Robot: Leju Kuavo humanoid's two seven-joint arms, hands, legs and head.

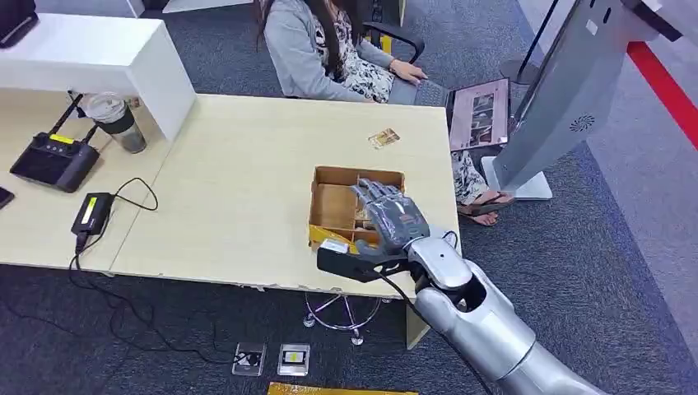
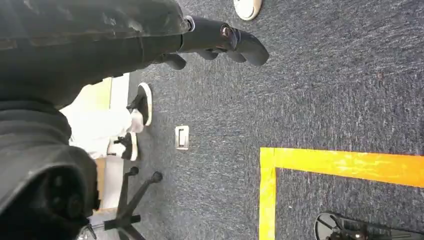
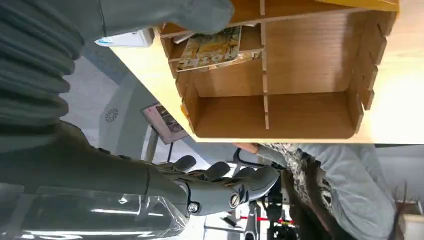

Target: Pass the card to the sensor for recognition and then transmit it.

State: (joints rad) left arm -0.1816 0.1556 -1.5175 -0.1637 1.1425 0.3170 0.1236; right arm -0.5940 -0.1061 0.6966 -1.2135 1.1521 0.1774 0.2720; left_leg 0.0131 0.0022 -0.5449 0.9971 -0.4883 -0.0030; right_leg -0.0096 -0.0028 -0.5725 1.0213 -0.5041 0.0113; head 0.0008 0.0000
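Head view: the right hand (image 1: 387, 218) hangs over the cardboard box (image 1: 333, 206) near the front edge of the bench (image 1: 239, 181), fingers spread and extended, palm down, nothing visibly in its grasp. The position suits reaching into the box's compartments. A loose card (image 1: 383, 137) lies on the bench well beyond the box, near a seated person (image 1: 329, 49). A tilted grey kiosk (image 1: 568, 90) stands on the floor to the right; I judge the small white device on the bench beside the box to be the sensor, though that cannot be confirmed.

Left wrist view: the left hand (image 2: 220, 42) hangs over carpet (image 2: 325, 90), fingers loosely curled on nothing, plainly idle while the other arm works.

Right wrist view: the box dividers form several compartments; a printed card (image 3: 212, 47) rests in one next to the thumb (image 3: 165, 15), untouched as far as can be told. The fingers (image 3: 225, 187) stand clear above the open box. Pickup appears not yet made.
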